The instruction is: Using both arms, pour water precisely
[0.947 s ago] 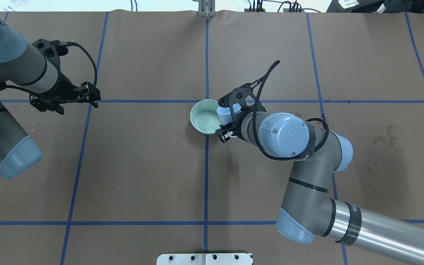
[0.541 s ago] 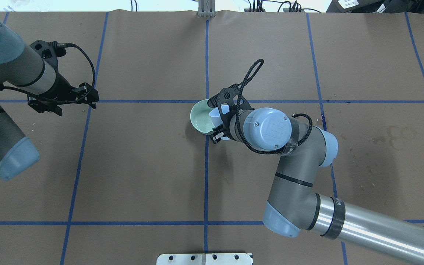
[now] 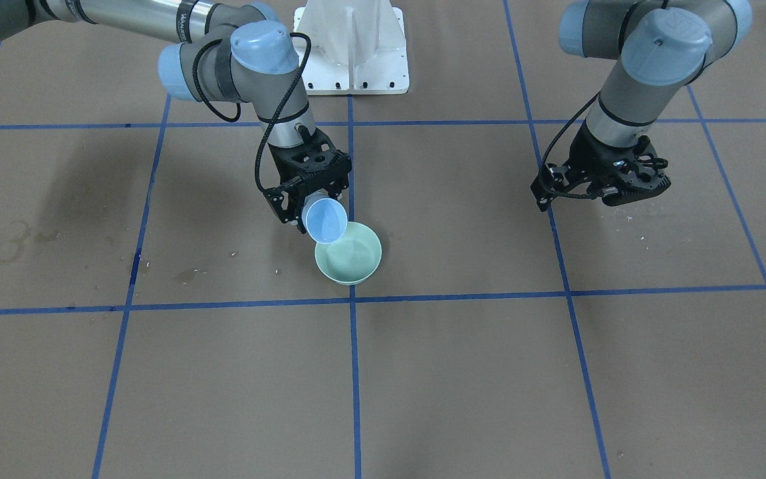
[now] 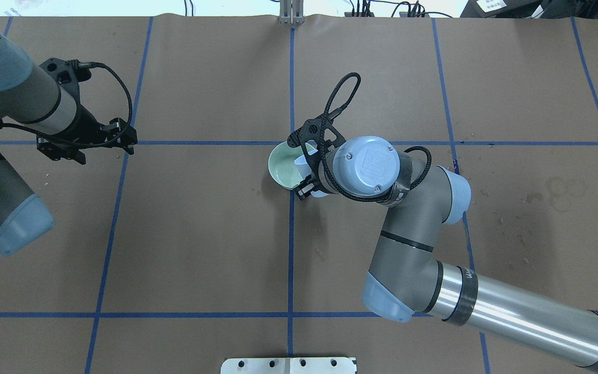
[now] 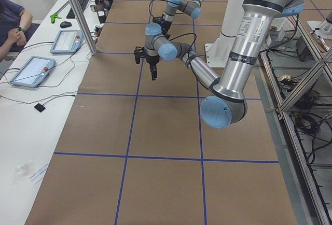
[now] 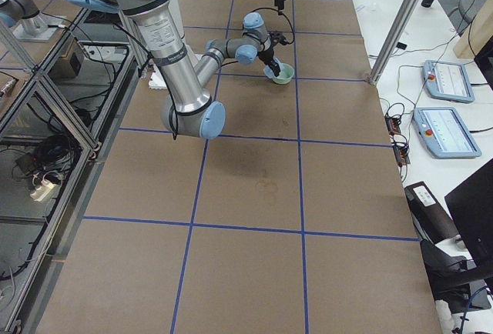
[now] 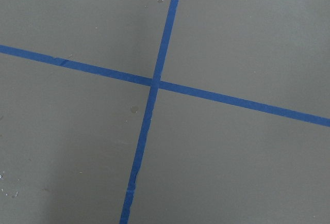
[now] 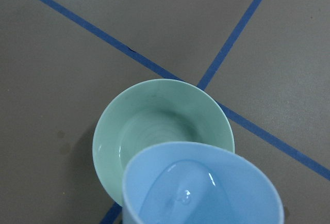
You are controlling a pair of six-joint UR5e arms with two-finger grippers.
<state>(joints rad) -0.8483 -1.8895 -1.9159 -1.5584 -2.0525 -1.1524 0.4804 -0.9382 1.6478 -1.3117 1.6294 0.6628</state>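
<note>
My right gripper (image 3: 308,199) is shut on a light-blue cup (image 3: 326,221), tipped with its mouth over the near rim of a pale green bowl (image 3: 350,256) on the brown table. In the right wrist view the cup (image 8: 206,193) fills the bottom edge, and water (image 8: 186,195) glints as a clear pool inside it, above the bowl (image 8: 154,131). No stream shows between them. From overhead the right wrist hides most of the cup (image 4: 303,167) beside the bowl (image 4: 283,167). My left gripper (image 4: 85,143) hangs open and empty over a tape crossing far to the left.
Blue tape lines (image 7: 154,82) grid the table. The white pedestal base (image 3: 353,46) stands at the robot's edge. Dried stains (image 4: 558,189) mark the right side. A person's arm (image 5: 15,25) and tablets (image 5: 31,69) are at a side bench.
My right wrist has turned and shifted left, tipping the cup further over the bowl, and the elbow has swung in. The left arm has drawn back slightly to the left.
</note>
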